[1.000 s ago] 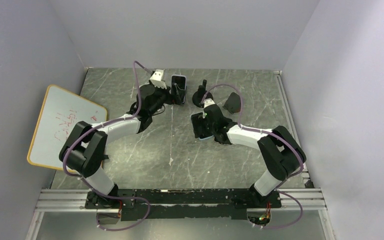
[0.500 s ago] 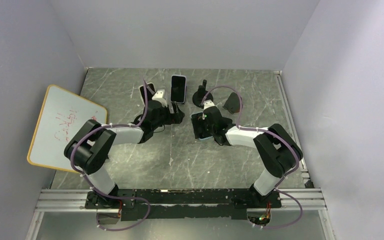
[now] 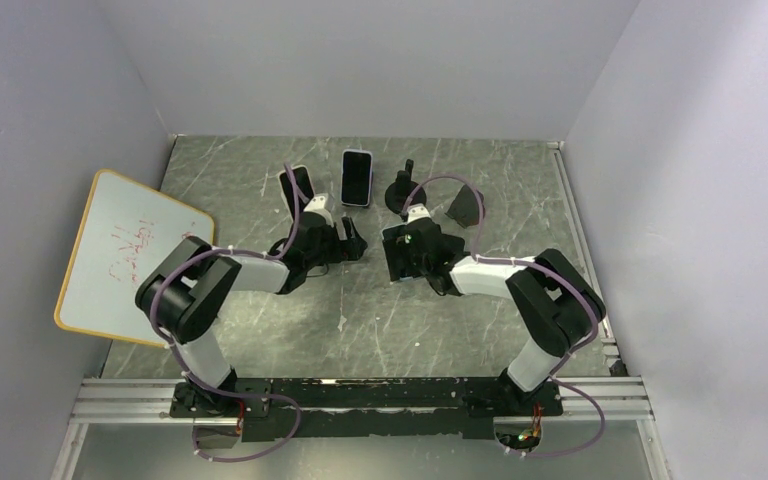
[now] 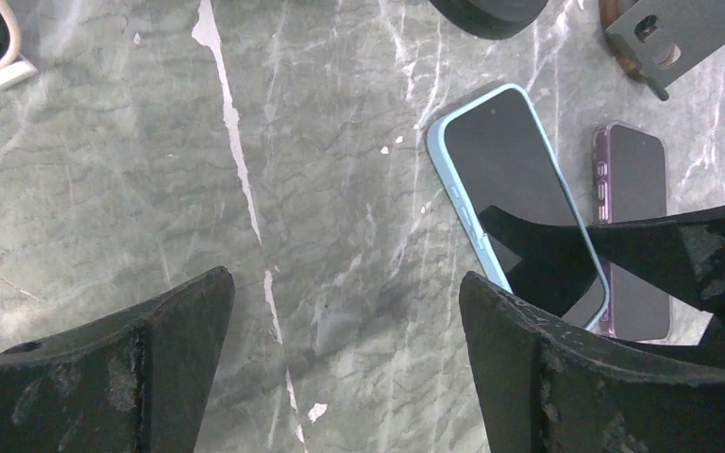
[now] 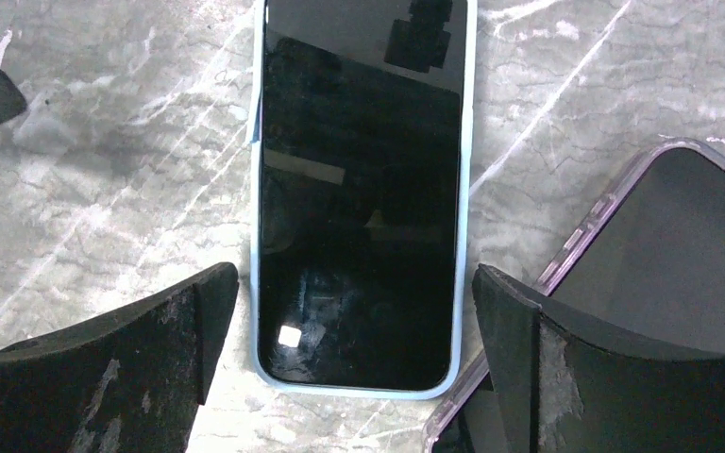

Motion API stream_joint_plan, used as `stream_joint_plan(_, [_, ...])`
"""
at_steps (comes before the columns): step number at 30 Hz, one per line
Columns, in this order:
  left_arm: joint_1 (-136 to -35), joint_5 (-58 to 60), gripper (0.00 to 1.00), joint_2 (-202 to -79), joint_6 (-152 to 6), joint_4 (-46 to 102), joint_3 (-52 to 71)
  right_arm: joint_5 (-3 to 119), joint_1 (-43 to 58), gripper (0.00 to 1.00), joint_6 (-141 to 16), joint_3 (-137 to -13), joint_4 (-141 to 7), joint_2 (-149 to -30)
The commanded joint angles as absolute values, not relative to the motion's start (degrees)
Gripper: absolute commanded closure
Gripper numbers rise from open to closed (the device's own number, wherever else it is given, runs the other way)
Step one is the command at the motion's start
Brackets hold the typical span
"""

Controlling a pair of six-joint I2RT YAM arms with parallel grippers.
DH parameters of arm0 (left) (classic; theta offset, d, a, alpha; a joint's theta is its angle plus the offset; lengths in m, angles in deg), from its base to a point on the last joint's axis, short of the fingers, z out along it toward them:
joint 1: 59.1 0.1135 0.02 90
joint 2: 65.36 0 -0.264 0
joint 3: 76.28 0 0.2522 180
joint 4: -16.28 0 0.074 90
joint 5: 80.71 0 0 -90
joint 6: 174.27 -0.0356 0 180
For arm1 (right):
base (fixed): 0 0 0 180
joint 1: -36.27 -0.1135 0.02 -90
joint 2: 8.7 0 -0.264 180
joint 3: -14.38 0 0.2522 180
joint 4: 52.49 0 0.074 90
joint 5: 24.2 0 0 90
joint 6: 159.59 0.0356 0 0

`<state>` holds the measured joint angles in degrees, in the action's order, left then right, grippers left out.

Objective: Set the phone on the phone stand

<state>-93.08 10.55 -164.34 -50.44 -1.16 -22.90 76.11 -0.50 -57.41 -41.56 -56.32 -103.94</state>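
1. Phone position: the blue-cased phone (image 5: pixel 359 198) lies flat on the marble table (image 3: pixel 360 320), screen up, mid-table, not on any stand
2. Right gripper (image 5: pixel 354 274): jaws spread wide, one finger (image 5: pixel 104 377) on each long side of the blue-cased phone near its lower end. The tips sit just beside the case edges; whether they touch cannot be told. Nothing is gripped or lifted
3. Purple-cased phone (image 5: pixel 670 274) lies flat just beside the blue-cased phone, tilted relative to it. Its near corner runs under the right gripper's outer finger in the wrist view
4. Left gripper (image 4: pixel 345 283): jaws wide apart, empty, over bare marble just left of the blue-cased phone (image 4: pixel 514 198). In the overhead view the left gripper (image 3: pixel 352 243) faces the right gripper (image 3: pixel 400 262), the two near each other but apart
5. Round black stand (image 3: pixel 400 190) sits behind the right gripper, nothing on it. Angled dark stand (image 3: pixel 465 205) is to its right, also bare. Both are apart from the blue-cased phone
6. Light-edged phone (image 3: pixel 357 178) sits toward the back, left of the round black stand; flat or propped, cannot tell. Another dark phone (image 3: pixel 296 187) stands tilted further left
7. Whiteboard (image 3: pixel 125 255) with red writing leans off the table's left edge
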Motion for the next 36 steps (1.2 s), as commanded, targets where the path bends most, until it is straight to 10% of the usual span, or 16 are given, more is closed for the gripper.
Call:
stream_joint_plan(1, [-93.62,9.83,0.07,-166.17,-49.57,-2.78,-22.18,76.91,-0.92,0.00,-58.02,-42.76,-57.72,-103.88])
stream_joint_plan(9, [-93.64,8.94,0.07,-168.19,-48.24,-4.01,-22.25,77.89,-2.03,0.08,-56.62,-45.00,-60.91,-108.47])
stream_joint_plan(17, [-93.72,4.30,0.07,-171.07,-45.51,-10.41,-23.36,76.16,-3.20,0.46,-54.53,-44.37,-59.84,-111.77])
stream_joint_plan(36, [-92.66,-1.86,0.23,-179.78,-34.67,-22.41,-24.18,53.34,-2.49,0.46,-46.28,-34.27,-37.98,-109.45])
